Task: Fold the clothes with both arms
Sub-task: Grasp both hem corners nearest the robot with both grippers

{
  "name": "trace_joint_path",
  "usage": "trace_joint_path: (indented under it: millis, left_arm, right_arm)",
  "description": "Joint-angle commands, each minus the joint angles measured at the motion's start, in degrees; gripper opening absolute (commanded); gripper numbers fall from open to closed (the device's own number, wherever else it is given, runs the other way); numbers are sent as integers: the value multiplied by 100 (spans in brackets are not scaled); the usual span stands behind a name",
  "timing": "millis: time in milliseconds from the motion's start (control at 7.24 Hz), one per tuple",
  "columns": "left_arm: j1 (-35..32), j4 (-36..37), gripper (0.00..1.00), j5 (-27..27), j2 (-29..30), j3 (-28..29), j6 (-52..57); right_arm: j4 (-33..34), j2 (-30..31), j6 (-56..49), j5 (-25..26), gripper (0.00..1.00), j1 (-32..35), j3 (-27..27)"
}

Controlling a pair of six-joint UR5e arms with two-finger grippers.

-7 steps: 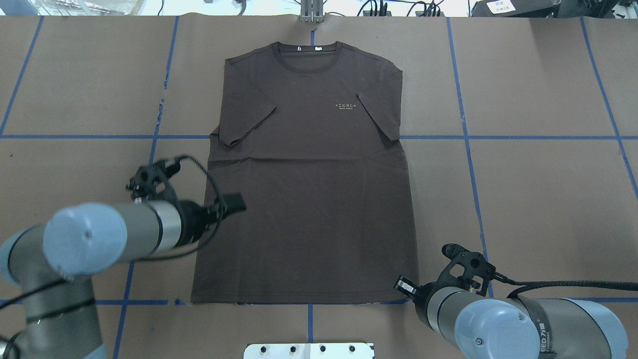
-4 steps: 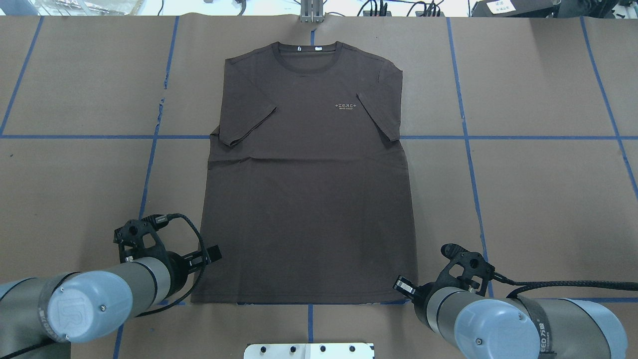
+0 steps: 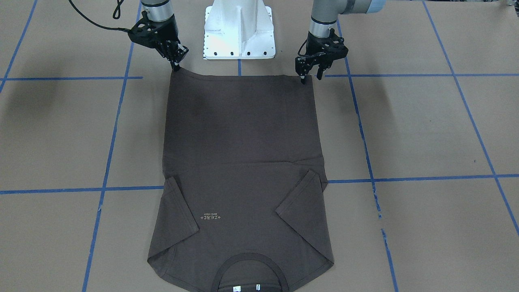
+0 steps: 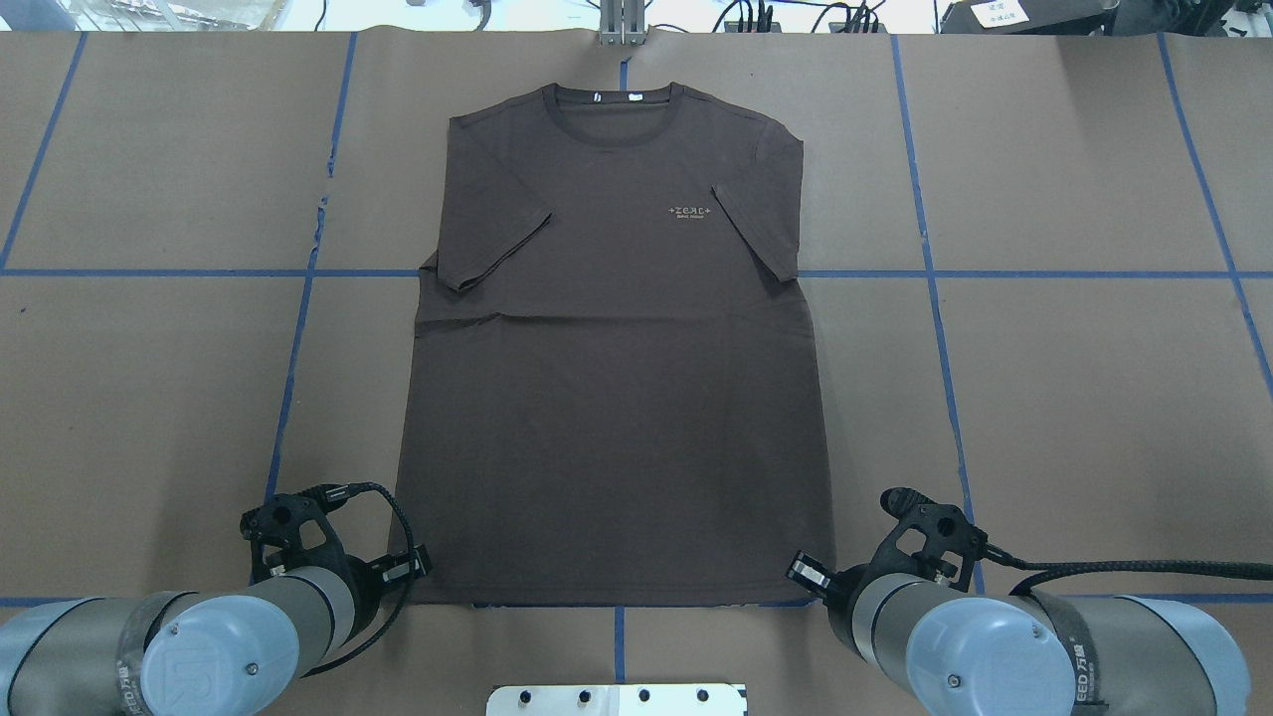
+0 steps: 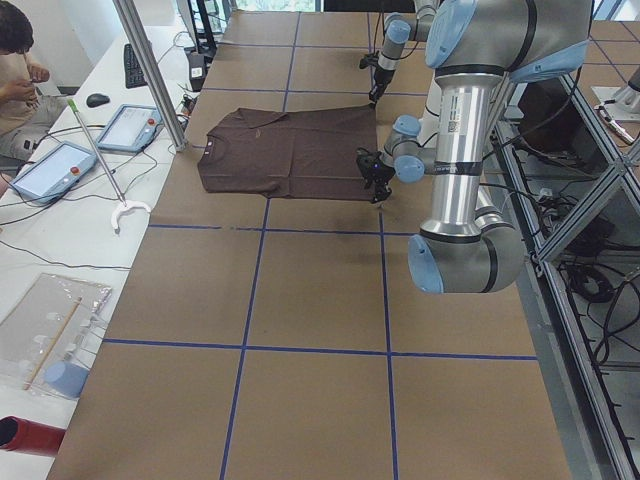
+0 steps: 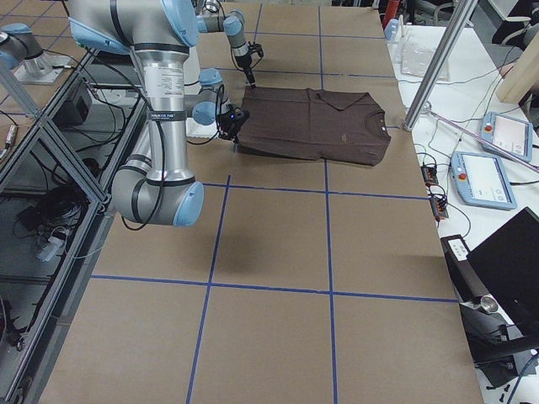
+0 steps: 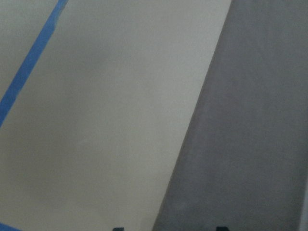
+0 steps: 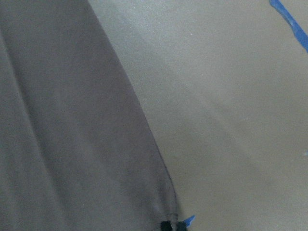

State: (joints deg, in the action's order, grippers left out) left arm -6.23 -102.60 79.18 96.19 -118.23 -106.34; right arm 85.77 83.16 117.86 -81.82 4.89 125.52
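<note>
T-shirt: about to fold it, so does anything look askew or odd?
Mostly flat and straight. A crease runs across the T-shirt below the folded-in sleeves, and its hem corner at the right gripper peaks up.

Quick headcount, nothing fancy

So that's one T-shirt (image 4: pixel 617 398), two robot arms (left arm (image 4: pixel 219 636), right arm (image 4: pixel 995 646)), two grippers (left gripper (image 3: pixel 311 77), right gripper (image 3: pixel 175 65)), one white base (image 3: pixel 239 32), two tablets (image 5: pixel 128 128), one keyboard (image 5: pixel 133 65), one mouse (image 5: pixel 97 99), plus one person (image 5: pixel 18 60) off to the side.
</note>
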Motion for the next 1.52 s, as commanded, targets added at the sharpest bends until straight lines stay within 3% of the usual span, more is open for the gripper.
trace_joint_path:
  millis: [0, 276, 828, 1104, 1242, 1380]
  left_arm:
    - [17, 4, 65, 9, 5, 19, -19]
    - [43, 4, 52, 18, 5, 19, -36]
    - [70, 4, 49, 18, 13, 98, -36]
    - [78, -14, 22, 27, 31, 177, -36]
    - [78, -23, 0, 45, 40, 143, -36]
    - [78, -23, 0, 323, 101, 99, -19]
  right_arm:
    - [-7, 16, 0, 0, 0, -6, -1]
    - [-7, 25, 0, 0, 0, 3, -1]
    - [-7, 34, 0, 9, 0, 3, 8]
    - [-7, 34, 0, 9, 0, 3, 25]
    - [-7, 16, 0, 9, 0, 3, 43]
    - [-7, 16, 0, 9, 0, 11, 43]
